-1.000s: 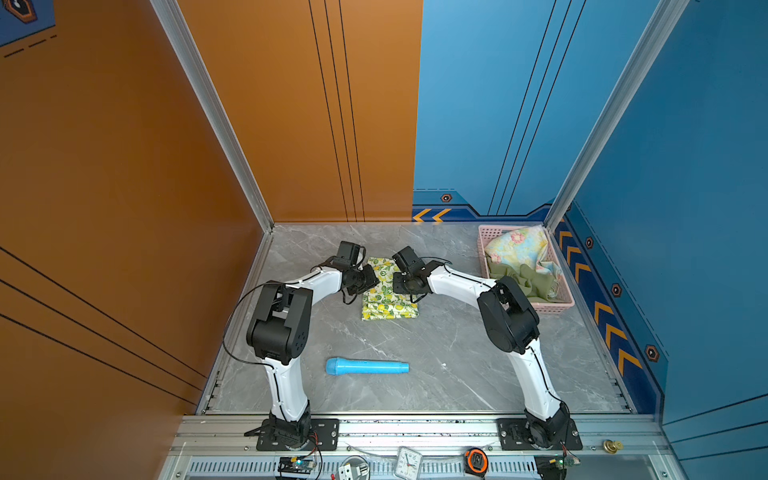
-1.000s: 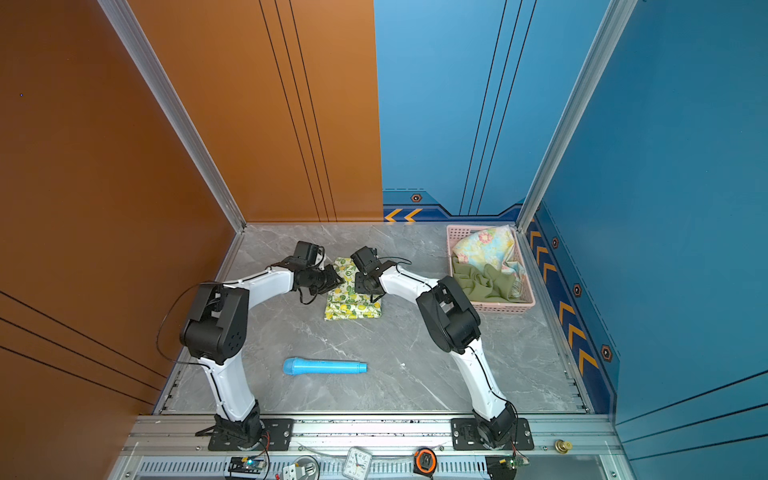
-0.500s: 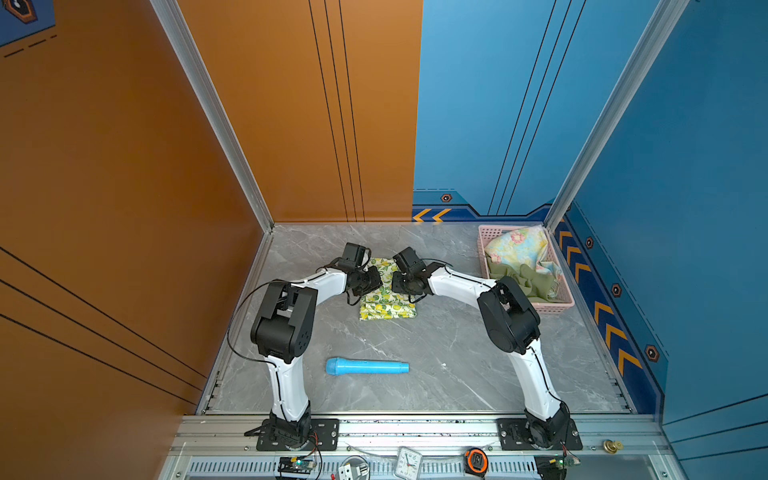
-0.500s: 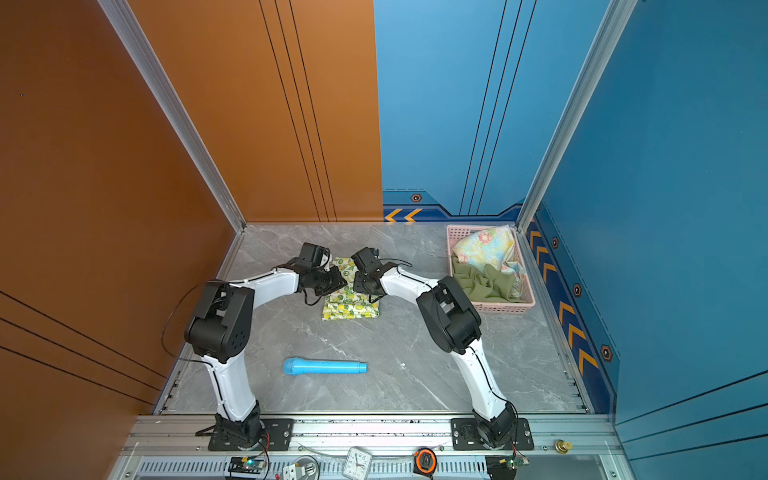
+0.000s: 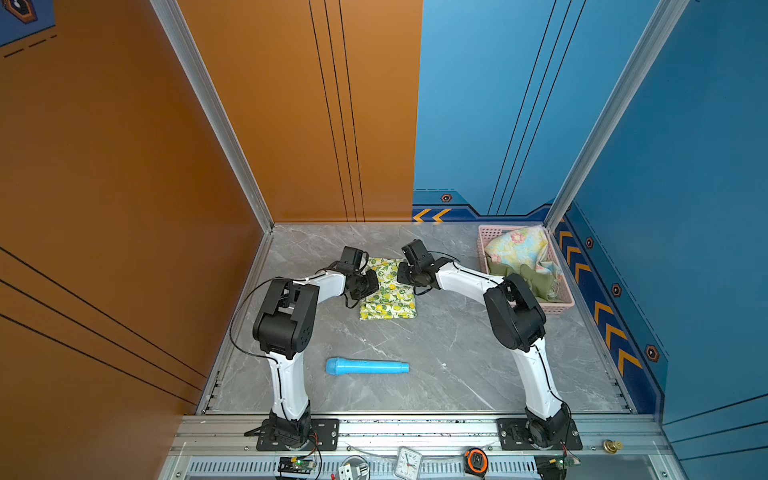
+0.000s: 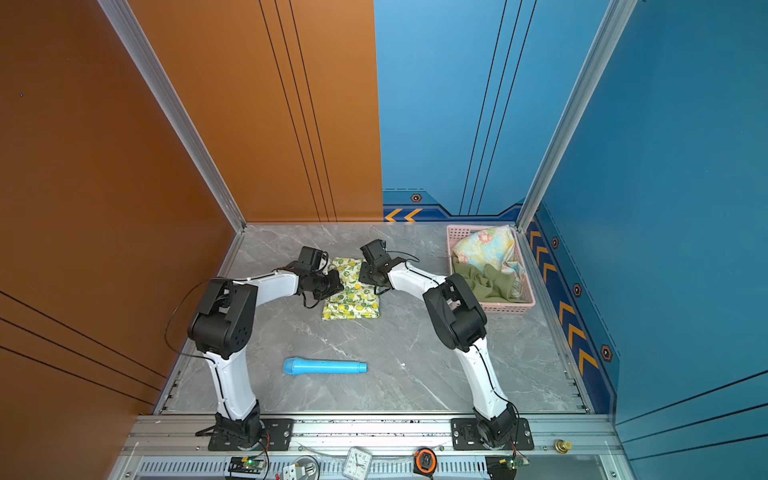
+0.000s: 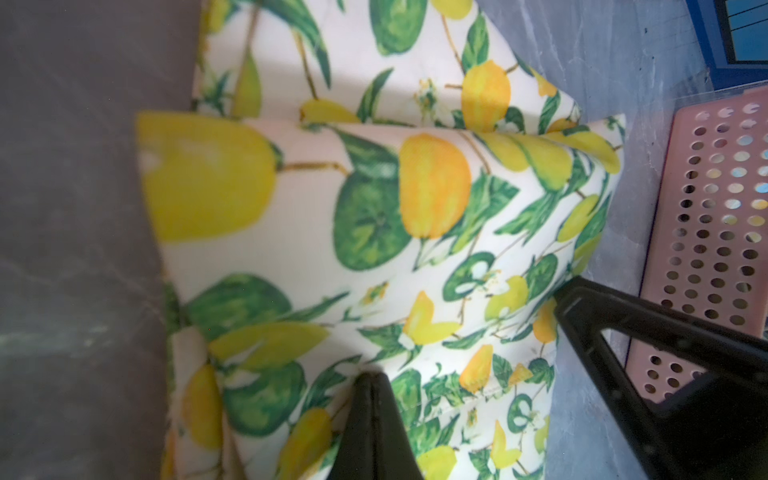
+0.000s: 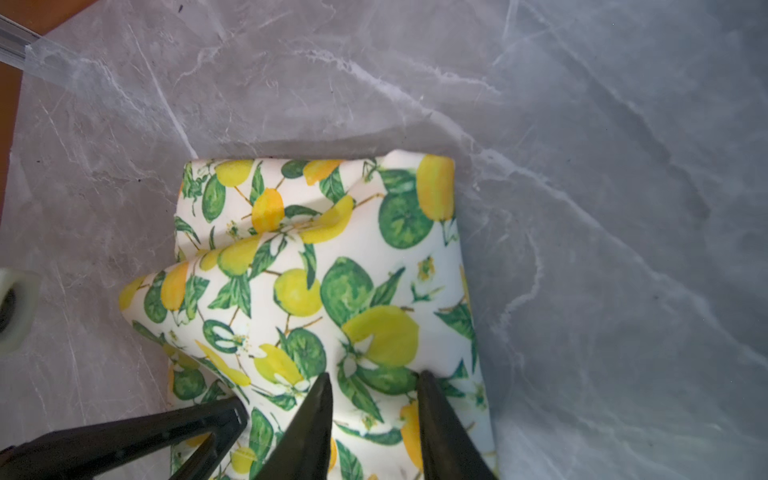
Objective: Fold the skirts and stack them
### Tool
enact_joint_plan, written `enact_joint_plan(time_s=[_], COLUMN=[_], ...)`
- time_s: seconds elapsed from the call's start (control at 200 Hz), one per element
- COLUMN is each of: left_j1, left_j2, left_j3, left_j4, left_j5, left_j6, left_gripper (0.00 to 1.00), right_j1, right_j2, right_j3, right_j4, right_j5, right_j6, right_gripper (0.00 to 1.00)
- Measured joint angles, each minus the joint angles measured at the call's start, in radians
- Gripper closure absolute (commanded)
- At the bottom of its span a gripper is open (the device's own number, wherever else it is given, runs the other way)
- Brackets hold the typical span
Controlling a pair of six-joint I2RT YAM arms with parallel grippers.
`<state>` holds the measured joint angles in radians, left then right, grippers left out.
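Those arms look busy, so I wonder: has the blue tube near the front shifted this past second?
No. The blue tube lies where it lay, parallel to the front metal rail and just as far from it.

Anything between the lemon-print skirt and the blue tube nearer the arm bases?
Nothing. In both top views, only bare grey tabletop separates the lemon-print skirt from the blue tube.
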<state>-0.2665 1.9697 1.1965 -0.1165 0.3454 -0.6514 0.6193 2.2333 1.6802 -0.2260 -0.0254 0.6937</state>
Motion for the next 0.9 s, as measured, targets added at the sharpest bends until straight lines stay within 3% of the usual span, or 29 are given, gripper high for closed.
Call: enact_joint_plan(time_s=[0.255, 0.626, 0.901], left_j1=[0.0, 0.0, 0.0], left_j2=[0.0, 0.003, 0.003], left_j3=[0.0, 0.0, 0.0], left_j4=[0.002, 0.006, 0.008], left_j5=[0.0, 0.001, 0.0], left_j6=[0.0, 0.0, -0.001], left_gripper=[1.0, 1.0, 1.0], right_j1=[-0.018, -0.023, -0.002], right_j2=[0.092, 0.1, -0.108], right_j3=[0.045, 0.066, -0.087], right_j4=[0.096, 0.089, 0.034], right_j5=[-0.01, -0.018, 0.02], right_j6=[-0.002, -0.028, -0.051], right_gripper=[0.61, 0.6, 0.61])
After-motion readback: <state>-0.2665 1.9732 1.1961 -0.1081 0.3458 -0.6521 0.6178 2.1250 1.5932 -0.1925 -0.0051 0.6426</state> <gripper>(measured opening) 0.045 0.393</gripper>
